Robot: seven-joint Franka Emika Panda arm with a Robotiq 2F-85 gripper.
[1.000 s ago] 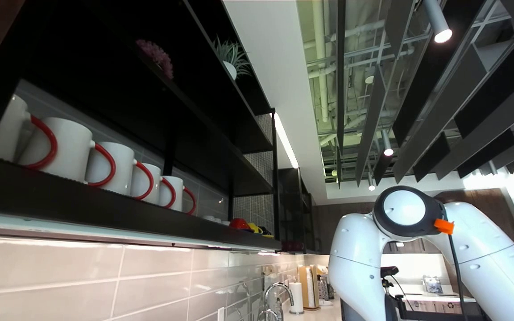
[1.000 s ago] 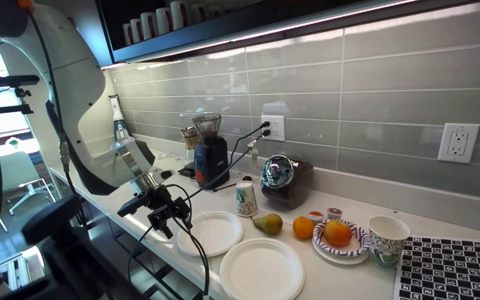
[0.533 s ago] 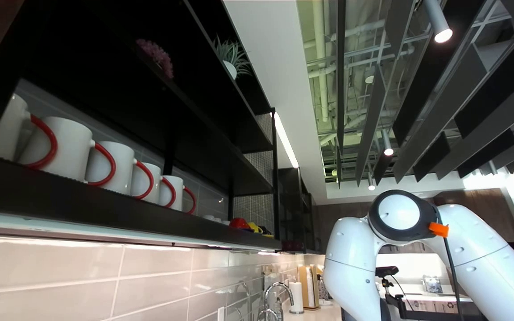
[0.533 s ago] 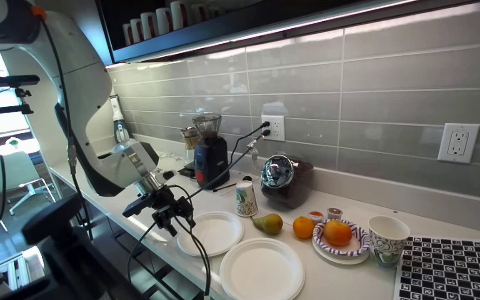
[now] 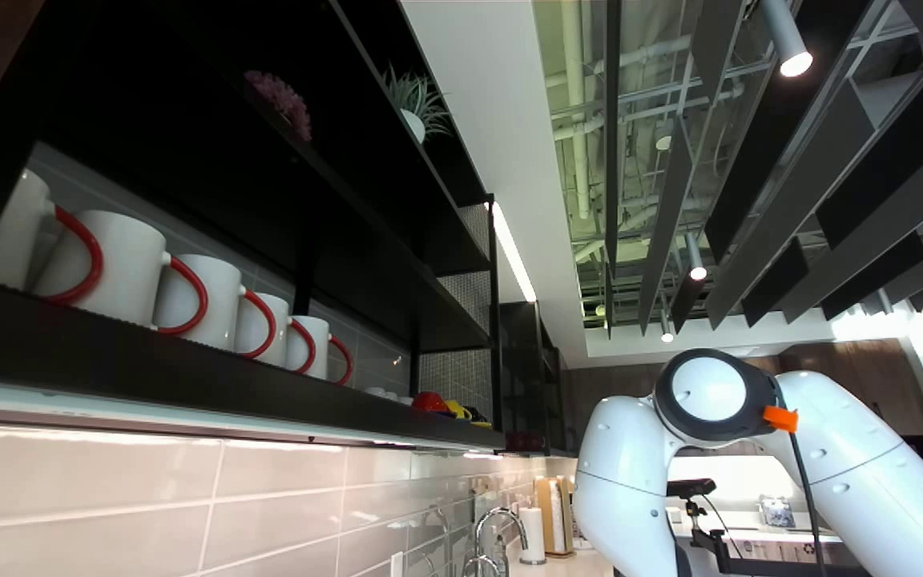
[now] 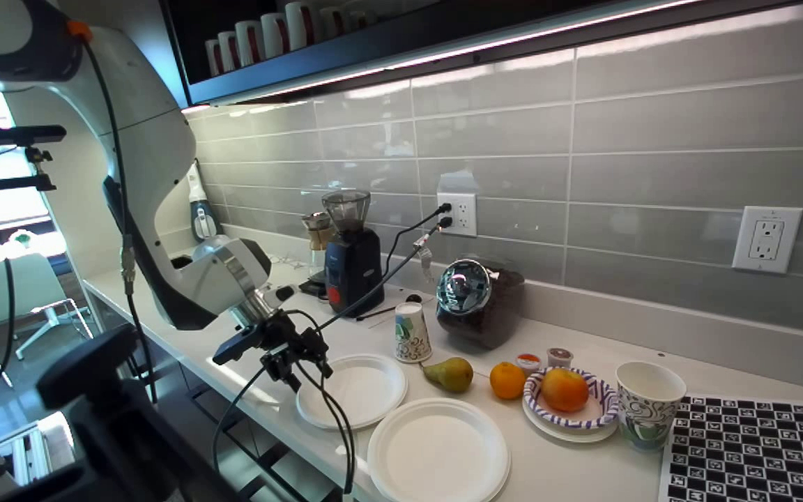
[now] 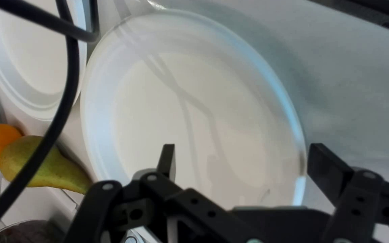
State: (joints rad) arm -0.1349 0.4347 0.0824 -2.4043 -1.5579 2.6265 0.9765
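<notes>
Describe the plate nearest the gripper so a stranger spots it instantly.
Start at the white counter below the tiled wall. Just off the narrow end of the green pear lies the round white plate. Unlike the neighbouring plate, it shows between the fingers of the open gripper in the wrist view.

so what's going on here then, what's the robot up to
A robot arm reaches over the counter, but it isn't holding anything at the moment. Its hand hangs open above a white plate, with nothing in its grip. A second plate lies next to that one. The pear and the orange lie beside each other on the counter, and another fruit sits in a patterned bowl.
</notes>
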